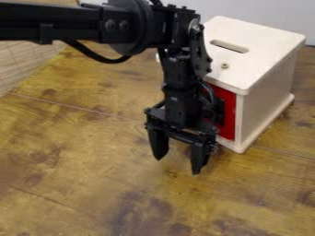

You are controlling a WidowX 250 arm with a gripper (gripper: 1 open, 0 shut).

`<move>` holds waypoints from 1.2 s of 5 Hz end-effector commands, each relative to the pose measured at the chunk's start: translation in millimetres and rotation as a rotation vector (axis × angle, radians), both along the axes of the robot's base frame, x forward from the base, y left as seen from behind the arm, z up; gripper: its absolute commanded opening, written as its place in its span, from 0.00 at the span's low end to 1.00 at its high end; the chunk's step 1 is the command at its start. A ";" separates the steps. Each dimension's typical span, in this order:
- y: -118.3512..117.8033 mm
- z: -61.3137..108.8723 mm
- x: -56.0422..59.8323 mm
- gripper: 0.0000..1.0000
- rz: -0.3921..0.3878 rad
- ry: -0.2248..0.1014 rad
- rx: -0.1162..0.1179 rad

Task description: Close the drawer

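Note:
The red drawer (pixel 224 113) sits in the front face of the pale wooden cube (pixel 256 72), showing as a glossy red panel. Its black loop handle is mostly hidden behind my arm. My black gripper (pixel 178 155) hangs point-down right in front of the drawer, just above the wooden table (pixel 74 175). Its two fingers (pixel 157 147) are spread apart with nothing between them. The arm reaches in from the upper left and covers the drawer's left part.
The cube has a slot (pixel 227 44) on its top and stands at the table's right back. A woven mat or basket edge (pixel 18 60) lies at the far left. Worn wooden tabletop stretches to the front and left of the gripper.

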State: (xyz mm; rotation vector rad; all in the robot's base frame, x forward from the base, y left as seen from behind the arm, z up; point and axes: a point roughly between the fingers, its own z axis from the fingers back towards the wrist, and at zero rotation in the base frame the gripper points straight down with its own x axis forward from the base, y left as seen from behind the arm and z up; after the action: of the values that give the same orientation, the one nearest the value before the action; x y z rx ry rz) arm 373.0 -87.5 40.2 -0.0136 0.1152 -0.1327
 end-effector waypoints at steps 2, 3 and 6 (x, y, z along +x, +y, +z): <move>-10.1 37.2 1.5 1.00 -0.020 -0.100 -0.009; -10.9 45.8 3.2 1.00 -0.020 -0.115 -0.009; -14.0 44.8 3.8 1.00 -0.020 -0.159 -0.010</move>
State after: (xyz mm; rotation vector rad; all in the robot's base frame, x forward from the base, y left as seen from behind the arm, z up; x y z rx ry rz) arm 372.4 -93.7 46.8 0.0001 0.0577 -0.1309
